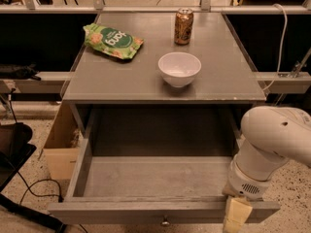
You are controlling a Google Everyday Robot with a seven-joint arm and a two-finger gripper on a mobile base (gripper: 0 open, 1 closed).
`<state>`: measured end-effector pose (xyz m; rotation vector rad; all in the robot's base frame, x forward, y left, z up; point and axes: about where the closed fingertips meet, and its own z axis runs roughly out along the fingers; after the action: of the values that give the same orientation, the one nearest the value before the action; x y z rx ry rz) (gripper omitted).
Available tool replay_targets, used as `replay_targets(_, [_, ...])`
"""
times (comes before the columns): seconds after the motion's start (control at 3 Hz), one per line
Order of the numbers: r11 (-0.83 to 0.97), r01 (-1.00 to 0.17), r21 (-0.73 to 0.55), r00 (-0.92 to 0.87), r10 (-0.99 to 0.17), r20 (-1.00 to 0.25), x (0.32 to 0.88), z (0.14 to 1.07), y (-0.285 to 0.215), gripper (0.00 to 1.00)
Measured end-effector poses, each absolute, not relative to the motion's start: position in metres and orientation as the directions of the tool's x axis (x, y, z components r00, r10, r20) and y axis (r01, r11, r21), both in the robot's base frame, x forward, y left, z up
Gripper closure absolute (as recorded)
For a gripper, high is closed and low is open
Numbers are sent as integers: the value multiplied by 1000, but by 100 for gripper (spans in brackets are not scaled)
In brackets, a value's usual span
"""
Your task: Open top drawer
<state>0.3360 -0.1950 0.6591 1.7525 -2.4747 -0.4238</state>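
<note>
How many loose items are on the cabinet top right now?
3: a green chip bag back left, a brown can back centre, a white bowl nearer the front. None seem hidden. The gripper is at the open top drawer front, right end.

White arm (277, 135) angled downward, gripper (236, 216) low right.
</note>
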Motion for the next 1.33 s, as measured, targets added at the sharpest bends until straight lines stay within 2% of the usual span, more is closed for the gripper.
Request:
replay_targets(0.67, [308,-912,272,-343,-934,-95,338,656,-193,0])
replay_targets(1.33, [283,-944,169,-295,-954,-50,366,713,-181,0])
